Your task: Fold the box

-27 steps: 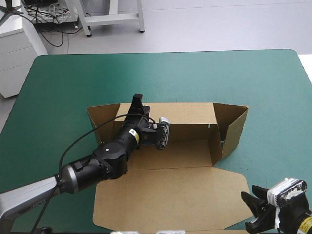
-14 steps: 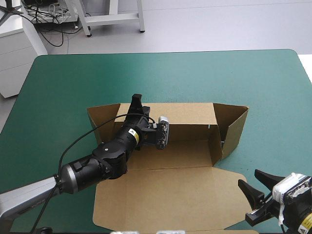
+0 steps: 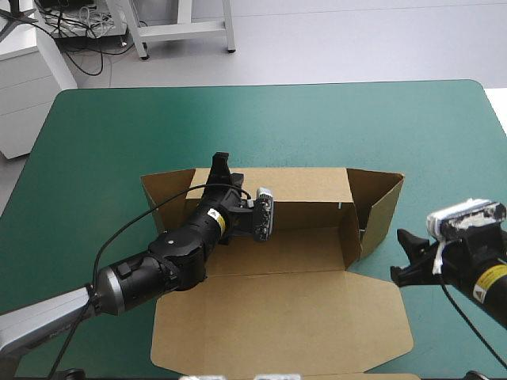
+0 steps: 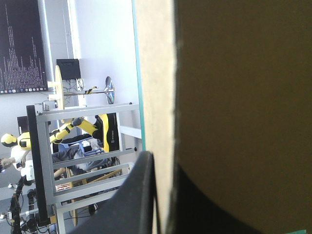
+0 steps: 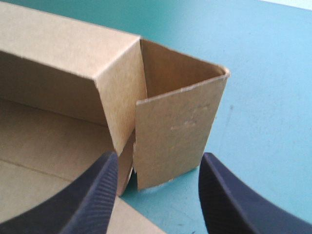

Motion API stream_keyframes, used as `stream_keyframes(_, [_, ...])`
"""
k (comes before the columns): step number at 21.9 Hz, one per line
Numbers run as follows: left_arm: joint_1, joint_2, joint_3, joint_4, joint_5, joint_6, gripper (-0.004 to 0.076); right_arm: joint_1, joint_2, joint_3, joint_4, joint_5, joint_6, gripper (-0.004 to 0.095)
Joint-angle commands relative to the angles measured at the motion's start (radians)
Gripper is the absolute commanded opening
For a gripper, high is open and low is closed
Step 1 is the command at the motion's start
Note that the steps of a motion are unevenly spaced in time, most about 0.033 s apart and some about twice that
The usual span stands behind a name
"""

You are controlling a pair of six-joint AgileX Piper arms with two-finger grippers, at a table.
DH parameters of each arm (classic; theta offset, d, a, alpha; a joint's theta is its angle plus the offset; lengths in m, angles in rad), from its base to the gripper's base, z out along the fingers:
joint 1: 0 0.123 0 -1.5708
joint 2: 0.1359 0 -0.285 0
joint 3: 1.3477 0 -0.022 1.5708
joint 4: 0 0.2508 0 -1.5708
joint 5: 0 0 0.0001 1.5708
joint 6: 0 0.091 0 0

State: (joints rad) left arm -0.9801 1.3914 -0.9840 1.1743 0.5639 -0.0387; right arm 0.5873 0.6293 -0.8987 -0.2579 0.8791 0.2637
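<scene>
Box [image 3: 301, 261] lies mid-table on the teal-green cover [image 3: 119, 134], long axis left-to-right, rear wall [image 3: 309, 184] pinched by the left gripper [image 3: 223, 168] — the right gripper [image 3: 398, 255], its 2 fingers wide apart and empty, faces the loose end flap [image 5: 173, 131] directly ahead.

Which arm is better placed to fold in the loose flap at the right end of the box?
Right, I judge. The right gripper is open and faces the flap directly, close by. The left gripper is shut on the far wall of the box, toward the other end.
</scene>
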Motion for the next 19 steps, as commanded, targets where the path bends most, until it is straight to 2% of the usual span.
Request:
stream_keyframes(1, [-0.007,-0.019,-0.011,-0.058,-0.007,-0.008,-0.0010,-0.003,0.110,-0.149,-0.062,-0.025,0.014,0.0469])
stream_keyframes(5, [-0.007,-0.019,-0.011,-0.058,-0.009,-0.001,-0.0010,-0.003,0.314,-0.374,-0.161,0.078,0.010,0.0468])
stream_keyframes(8, [-0.007,-0.019,-0.011,-0.058,-0.009,-0.001,-0.0010,-0.015,0.421,-0.486,-0.175,0.105,-0.020,0.0467])
stream_keyframes(10, [-0.007,-0.019,-0.011,-0.058,-0.009,-0.001,-0.0010,-0.067,0.507,-0.566,-0.133,0.105,-0.065,0.0467])
stream_keyframes(14, [-0.007,-0.019,-0.011,-0.058,-0.008,-0.001,-0.0010,-0.240,0.667,-0.683,0.101,0.114,-0.274,0.0467])
stream_keyframes(19, [-0.007,-0.019,-0.011,-0.058,-0.014,-0.001,-0.0010,-0.317,0.775,-0.717,0.228,0.123,-0.394,0.0466])
